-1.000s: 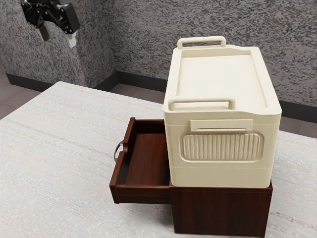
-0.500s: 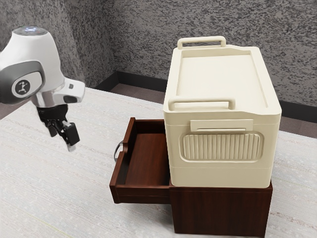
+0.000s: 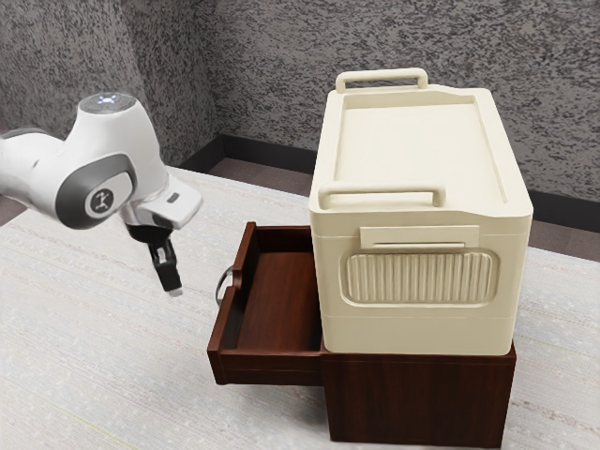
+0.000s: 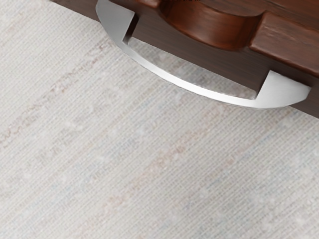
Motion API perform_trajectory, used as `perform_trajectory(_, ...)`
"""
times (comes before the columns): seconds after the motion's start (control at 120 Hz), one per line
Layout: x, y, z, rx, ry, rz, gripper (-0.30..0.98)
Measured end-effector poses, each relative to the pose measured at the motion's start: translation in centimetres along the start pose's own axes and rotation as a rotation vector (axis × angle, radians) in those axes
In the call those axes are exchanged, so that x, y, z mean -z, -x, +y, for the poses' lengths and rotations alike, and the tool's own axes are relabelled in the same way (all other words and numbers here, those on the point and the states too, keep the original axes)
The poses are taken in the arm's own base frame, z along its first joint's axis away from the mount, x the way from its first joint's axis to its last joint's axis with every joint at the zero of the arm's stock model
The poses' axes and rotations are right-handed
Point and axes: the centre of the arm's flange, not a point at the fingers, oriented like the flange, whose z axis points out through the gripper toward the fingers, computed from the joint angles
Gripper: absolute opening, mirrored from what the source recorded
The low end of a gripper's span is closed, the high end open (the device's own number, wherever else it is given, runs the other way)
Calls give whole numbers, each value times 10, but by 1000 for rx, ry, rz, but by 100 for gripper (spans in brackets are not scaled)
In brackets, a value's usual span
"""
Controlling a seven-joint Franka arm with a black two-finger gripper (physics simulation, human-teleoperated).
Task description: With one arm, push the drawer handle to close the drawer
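Exterior view: a dark wooden cabinet [image 3: 417,398] is standing nearest on the tabletop [image 3: 75,309], its drawer [image 3: 272,367] sitting open; the curved metal handle [image 4: 199,93] is facing the pincer [image 3: 172,291], hovering near it. Whether that's open or closed, I can't tell. Beyond, a gray wall [image 3: 272,56] is rising.

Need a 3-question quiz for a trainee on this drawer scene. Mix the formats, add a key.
1. True or false: the drawer stands open.

2. Where is the cream box relative to the brown cabinet?
A) beside it
B) on top of it
C) underneath it

3. Fill in the blank: in the exterior view, a gap separates the gripper from the drawer's curved metal ____.

Key:
1. True
2. B
3. handle
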Motion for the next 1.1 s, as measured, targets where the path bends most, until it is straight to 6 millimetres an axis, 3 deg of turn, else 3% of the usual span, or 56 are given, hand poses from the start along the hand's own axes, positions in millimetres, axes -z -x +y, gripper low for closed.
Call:
perform_trajectory(0.233, -20, -11, 4, -176, -12, 21, 27)
perform_trajectory(0.45, -21, -17, 6, -283, -32, 39, 2)
perform_trajectory(0.617, -33, -19, 3, -334, -23, 36, -5)
perform_trajectory(0.85, -36, -35, 13, -424, -30, 47, -8)
perform_trajectory(1.0, -28, -48, 17, -458, -39, 72, -8)
perform_trajectory(1.1, -34, -50, 17, -467, -24, 73, -8)
